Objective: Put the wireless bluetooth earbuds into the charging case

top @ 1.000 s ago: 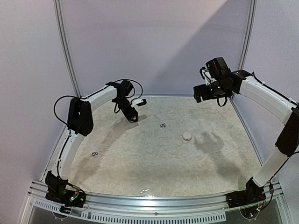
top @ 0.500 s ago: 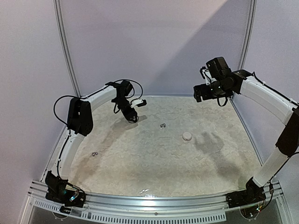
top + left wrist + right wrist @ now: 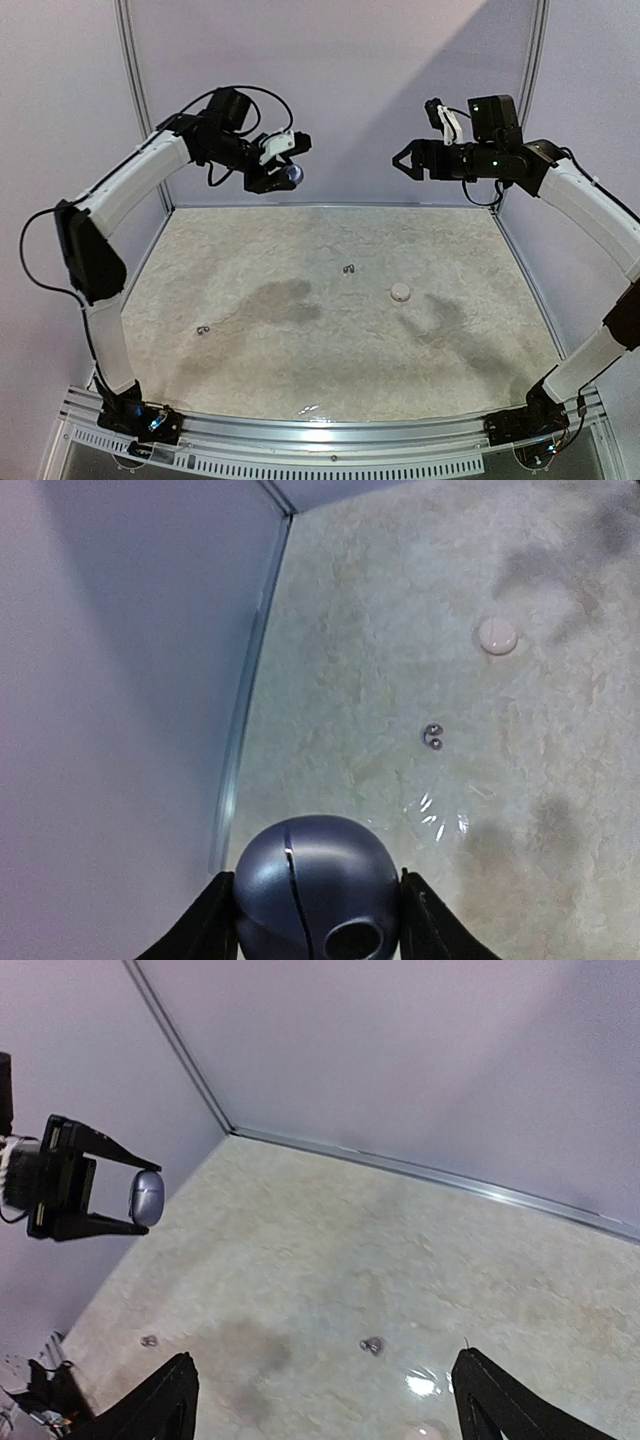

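A dark blue-grey rounded charging case point(image 3: 312, 880) sits between the fingers of my left gripper point(image 3: 318, 920), which is shut on it. That gripper point(image 3: 283, 172) hangs high in the air near the back wall, left of centre, and the held case point(image 3: 147, 1197) also shows in the right wrist view. Two dark earbuds point(image 3: 349, 268) lie together on the table's middle; they show small point(image 3: 432, 736) below the case. Another dark earbud pair point(image 3: 202, 330) lies at the front left. My right gripper point(image 3: 408, 162) hovers high at the back right, open and empty point(image 3: 325, 1365).
A small white round case point(image 3: 400, 292) rests on the table right of centre, also in the left wrist view point(image 3: 497, 635). Pale walls and a metal rail point(image 3: 330, 205) bound the back; a rail point(image 3: 245, 720) runs along the left side.
My left arm has lifted from the table's back left up into the air, carrying the dark case. My right gripper has turned to point left and its jaws have narrowed slightly.
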Robot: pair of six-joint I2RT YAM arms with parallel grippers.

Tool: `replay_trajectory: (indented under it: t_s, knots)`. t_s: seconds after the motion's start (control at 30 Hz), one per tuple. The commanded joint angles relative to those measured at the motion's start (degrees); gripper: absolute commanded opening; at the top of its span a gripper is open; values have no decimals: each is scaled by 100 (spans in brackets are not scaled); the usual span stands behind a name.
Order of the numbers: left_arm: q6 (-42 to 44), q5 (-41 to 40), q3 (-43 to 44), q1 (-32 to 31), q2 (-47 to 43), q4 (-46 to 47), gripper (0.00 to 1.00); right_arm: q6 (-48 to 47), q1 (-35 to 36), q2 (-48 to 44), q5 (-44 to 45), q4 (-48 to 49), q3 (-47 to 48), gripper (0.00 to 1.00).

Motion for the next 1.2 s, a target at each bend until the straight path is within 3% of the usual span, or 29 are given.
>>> replay_trajectory:
  t_s: [0.0, 0.1, 0.23, 0.47, 0.67, 0.8, 1.0, 1.17]
  knots:
    - [758, -431, -1288, -415, -1046, 1357, 10, 372, 191, -63, -1041, 1008, 201, 88]
    - [887, -869, -2174, -765, -1716, 2436, 8, 693, 391, 82, -1566, 1199, 489, 85]
    - [1080, -1316, -2799, -1165, -2192, 2870, 8, 772, 777, 356, -1945, 887, 1028, 84]
    - [1357, -984, -4123, -1304, -3150, 3573, 9, 672, 1782, 885, -1304, 384, 1227, 83]
    - [918, -630, -4519, -1284, -3619, 3743, 9, 1238, 1926, 915, -1385, 1121, 738, 77]
    - [824, -641, -4755, -1359, -3895, 3640, 8, 1139, 2038, 986, -1288, 1060, 735, 72]
    - [835, -545, -4892, -1408, -4137, 3449, 8, 970, 2372, 1258, -1074, 1208, 903, 73]
    - [901, -323, -5108, -1427, -4313, 3477, 8, 1243, 2436, 1544, -736, 1151, 1107, 64]
